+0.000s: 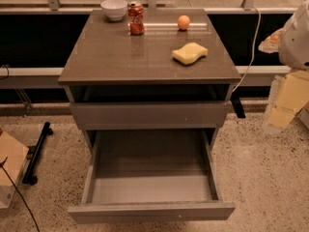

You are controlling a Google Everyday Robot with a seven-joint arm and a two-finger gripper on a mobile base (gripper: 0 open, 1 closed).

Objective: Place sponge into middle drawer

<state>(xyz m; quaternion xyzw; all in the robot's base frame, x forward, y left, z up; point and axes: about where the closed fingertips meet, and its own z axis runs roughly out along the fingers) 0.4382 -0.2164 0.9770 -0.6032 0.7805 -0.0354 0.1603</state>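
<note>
- The gripper (284, 105) hangs at the right edge of the view, well to the right of the sponge (189, 53) and higher than it, off the side of the cabinet. It is open, and nothing of the task shows in it.
- The sponge lies flat on the cabinet top (116, 57), apart from everything else, with its long wavy side turned roughly across the top. It has not been picked up, so the step in hand looks like the reach and grasp.
- A good approach would probably rise above the sponge and come straight down, closing across its narrow waist. Foam gives, so a deep, centred bite should hold better than a pinch at one lobe.
- The orange ball (183, 22) sits behind the sponge and near it. It could roll if nudged, so keep the descent off that side.
- The soda can (136, 18) and the bowl (114, 8) stand behind and left of the sponge, well apart.
- The middle drawer (150, 190) stands pulled out below and in front of the sponge, its floor bare. The shut drawer front (149, 114) lies between them, so carry the sponge forward past it before lowering.
</note>
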